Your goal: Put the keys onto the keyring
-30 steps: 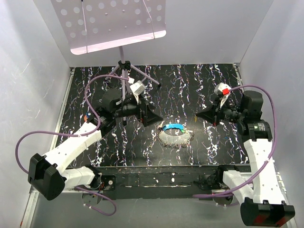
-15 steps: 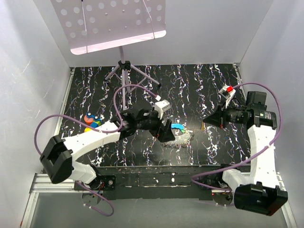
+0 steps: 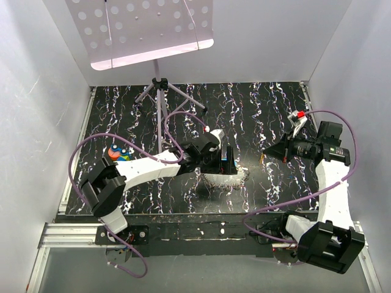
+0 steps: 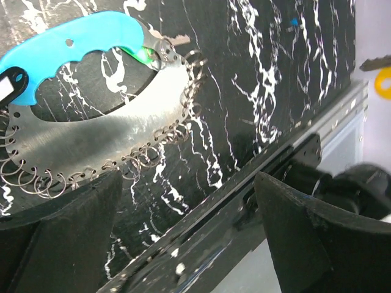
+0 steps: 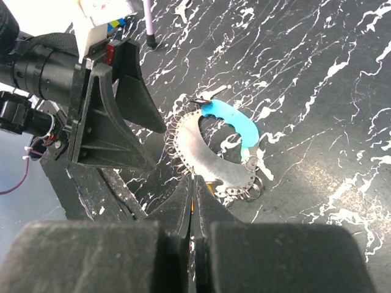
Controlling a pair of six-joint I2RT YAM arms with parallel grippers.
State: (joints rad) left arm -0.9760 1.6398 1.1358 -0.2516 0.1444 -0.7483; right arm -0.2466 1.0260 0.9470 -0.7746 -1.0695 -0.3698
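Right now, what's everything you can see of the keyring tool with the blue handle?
The keyring tool lies flat on the black marbled table. It is a crescent plate of dull grey metal with a bright blue plastic-looking handle bridging its inner curve. Small wire rings hang through holes along its outer edge. The left gripper hovers open over it, apparently not touching.

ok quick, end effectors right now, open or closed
left end effector: open, holding nothing, over the keyring
right end effector: closed, apparently on the yellow key
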